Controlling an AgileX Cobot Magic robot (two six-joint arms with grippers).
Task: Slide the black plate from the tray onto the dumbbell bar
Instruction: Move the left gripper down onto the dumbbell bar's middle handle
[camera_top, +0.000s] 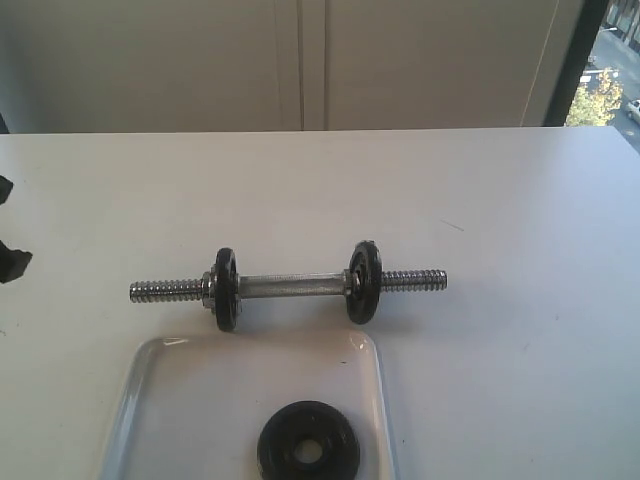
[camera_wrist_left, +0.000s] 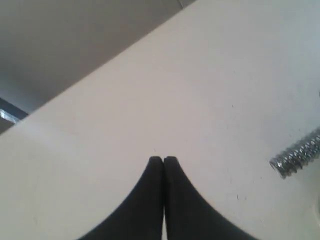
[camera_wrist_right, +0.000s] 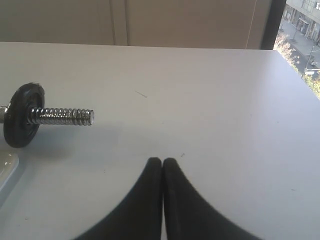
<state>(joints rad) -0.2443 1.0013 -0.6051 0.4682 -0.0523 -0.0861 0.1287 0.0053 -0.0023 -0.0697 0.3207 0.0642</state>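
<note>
A black plate (camera_top: 308, 451) with a round centre hole lies flat in the white tray (camera_top: 180, 400) at the front of the table. Behind the tray lies the chrome dumbbell bar (camera_top: 290, 286), carrying two upright black discs, one to the left (camera_top: 225, 289) and one to the right (camera_top: 364, 281), with both threaded ends bare. The bar's right threaded end (camera_wrist_right: 62, 116) and right disc (camera_wrist_right: 21, 121) show in the right wrist view; the left end (camera_wrist_left: 297, 159) shows in the left wrist view. My left gripper (camera_wrist_left: 163, 159) and right gripper (camera_wrist_right: 162, 161) are both shut, empty, over bare table away from the bar.
The white table (camera_top: 500, 200) spreads wide around the bar. A dark part of the left arm (camera_top: 12, 262) pokes in at the exterior view's left edge. A wall and a window (camera_top: 610, 70) stand behind the table's far edge.
</note>
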